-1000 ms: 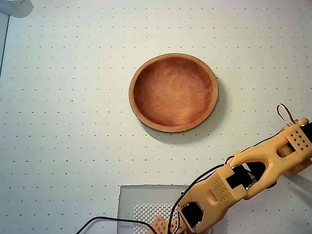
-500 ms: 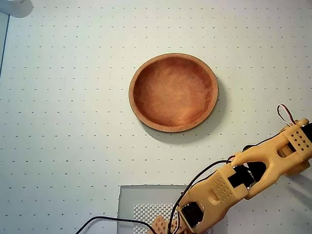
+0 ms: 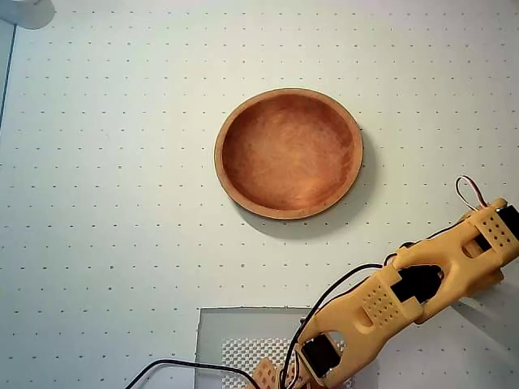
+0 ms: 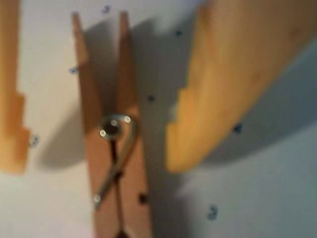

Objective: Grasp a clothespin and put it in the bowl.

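Only the wrist view shows the clothespin (image 4: 115, 148): it lies flat on the pale dotted mat (image 4: 237, 198), running top to bottom of the picture, its two tan prongs splayed toward the top and its metal spring (image 4: 115, 148) coiled at the middle. The gripper (image 4: 94, 166) straddles it with fingers spread — one orange fingertip (image 4: 12, 144) well off to the left, the other (image 4: 198, 129) just right of the pin, neither touching the wood. The picture is soft, so fine detail of the tips is lost.

The overhead view gives the wider layout. The bowl (image 3: 289, 154) sits near the centre of the mat, reddish-brown inside with a lighter rim, nothing in it. The orange arm (image 3: 413, 296) reaches in from the bottom edge up toward the right edge — its base end is at the bottom, over a grey square pad (image 3: 235, 332), its gripper end at the right, and the clothespin cannot be made out.
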Controlling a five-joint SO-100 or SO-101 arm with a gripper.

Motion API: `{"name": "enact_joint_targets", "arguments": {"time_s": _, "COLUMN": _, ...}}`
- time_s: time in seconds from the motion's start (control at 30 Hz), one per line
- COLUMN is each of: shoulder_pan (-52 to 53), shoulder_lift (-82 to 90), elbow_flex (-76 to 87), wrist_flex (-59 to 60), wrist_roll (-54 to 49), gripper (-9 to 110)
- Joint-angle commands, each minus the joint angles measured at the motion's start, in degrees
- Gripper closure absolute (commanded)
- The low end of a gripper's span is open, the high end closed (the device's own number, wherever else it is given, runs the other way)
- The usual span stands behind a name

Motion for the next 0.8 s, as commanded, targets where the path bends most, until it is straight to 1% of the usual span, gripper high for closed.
{"name": "enact_joint_targets", "arguments": {"time_s": 0.0, "shoulder_pan": -1.05, "shoulder_lift": 0.70, "elbow_flex": -2.99, "wrist_flex": -0.18, "wrist_roll": -0.79, "gripper": 84}}
{"name": "enact_joint_targets", "arguments": {"time_s": 0.5, "shoulder_pan": -1.49, "shoulder_lift": -0.88, "elbow_flex": -2.72, "wrist_flex": -0.09, "wrist_roll": -2.11, "gripper": 84}}
{"name": "enact_joint_targets", "arguments": {"time_s": 0.57, "shoulder_pan": -1.58, "shoulder_lift": -0.88, "elbow_flex": -2.64, "wrist_flex": -0.09, "wrist_roll": -2.20, "gripper": 87}}
{"name": "enact_joint_targets", "arguments": {"time_s": 0.77, "shoulder_pan": -1.49, "shoulder_lift": -0.79, "elbow_flex": -2.81, "wrist_flex": -0.09, "wrist_roll": -2.20, "gripper": 98}}
